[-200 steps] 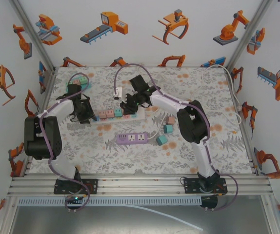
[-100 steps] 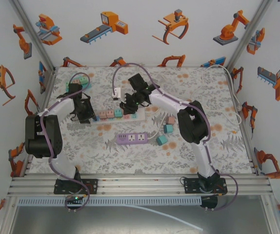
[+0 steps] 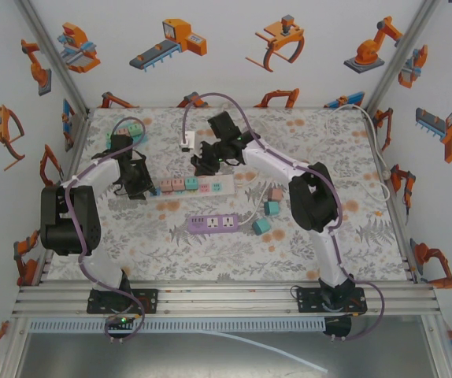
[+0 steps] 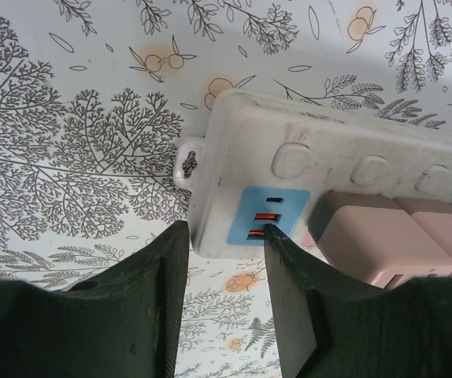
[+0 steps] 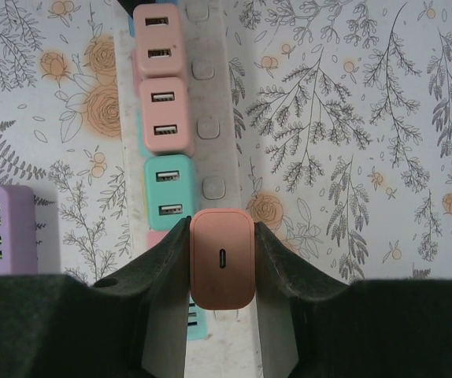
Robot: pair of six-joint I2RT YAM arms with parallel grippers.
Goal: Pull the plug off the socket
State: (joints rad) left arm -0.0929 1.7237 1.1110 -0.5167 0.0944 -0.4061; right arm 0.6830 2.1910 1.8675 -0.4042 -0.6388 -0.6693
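Right claw (image 5: 221, 230) pinches the pink rounded plug (image 5: 222, 268), one oval port on its face, held above the white power strip (image 5: 214, 157) mid-table. Left claw (image 4: 224, 240) hovers part open at the strip's left end.

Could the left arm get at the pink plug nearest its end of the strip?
Probably yes. The left hand sits at the strip's end, and that pink plug lies right beside one finger, nothing between. A short sideways shift should do.
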